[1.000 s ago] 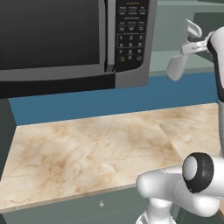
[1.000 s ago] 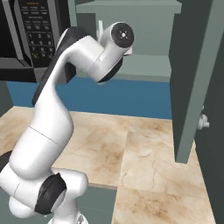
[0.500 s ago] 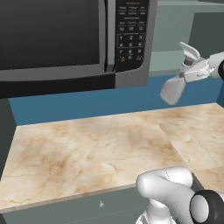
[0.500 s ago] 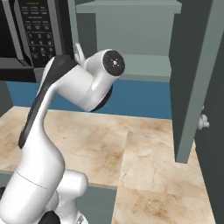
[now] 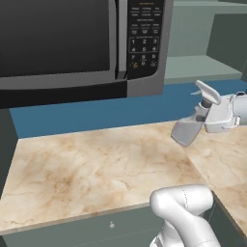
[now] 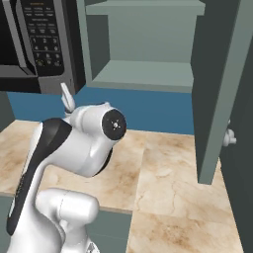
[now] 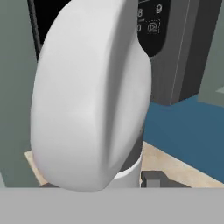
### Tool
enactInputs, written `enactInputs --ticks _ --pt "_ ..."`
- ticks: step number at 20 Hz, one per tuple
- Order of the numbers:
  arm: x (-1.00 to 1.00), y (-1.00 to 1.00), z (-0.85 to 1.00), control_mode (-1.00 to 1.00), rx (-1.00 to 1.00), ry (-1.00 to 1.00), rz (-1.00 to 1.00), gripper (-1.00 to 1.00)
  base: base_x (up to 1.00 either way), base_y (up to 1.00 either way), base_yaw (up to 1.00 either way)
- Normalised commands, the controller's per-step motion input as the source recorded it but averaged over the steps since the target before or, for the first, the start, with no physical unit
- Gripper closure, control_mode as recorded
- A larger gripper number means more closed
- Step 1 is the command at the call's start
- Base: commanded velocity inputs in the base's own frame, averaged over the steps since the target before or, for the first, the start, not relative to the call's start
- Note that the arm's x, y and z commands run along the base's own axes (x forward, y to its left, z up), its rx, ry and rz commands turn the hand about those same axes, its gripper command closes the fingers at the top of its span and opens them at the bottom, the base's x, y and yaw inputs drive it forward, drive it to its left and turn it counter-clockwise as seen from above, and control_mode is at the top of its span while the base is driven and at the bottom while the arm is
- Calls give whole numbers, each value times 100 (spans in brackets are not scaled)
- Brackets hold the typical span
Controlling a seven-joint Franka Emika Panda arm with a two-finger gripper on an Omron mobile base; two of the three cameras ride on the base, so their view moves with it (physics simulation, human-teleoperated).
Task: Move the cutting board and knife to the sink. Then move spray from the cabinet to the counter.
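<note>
Spray above marbled counter

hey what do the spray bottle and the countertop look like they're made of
The spray, held tilted in the gripper, looks like smooth matte grey plastic: light grey with a dark grey neck, soft shading, moulded trigger nozzle. That is a guess, since the scene is rendered. The counter looks like polished marbled stone: beige with brownish veins and a light edge, laid in slabs with a visible seam.
</note>
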Motion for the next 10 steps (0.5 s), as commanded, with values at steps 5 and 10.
enactInputs --ticks 5,10 --pt "-52 30 -52 -100 0 -7 7 100 0 0 0" --pt "-22 5 -16 -100 0 0 0 100 0 0 0"
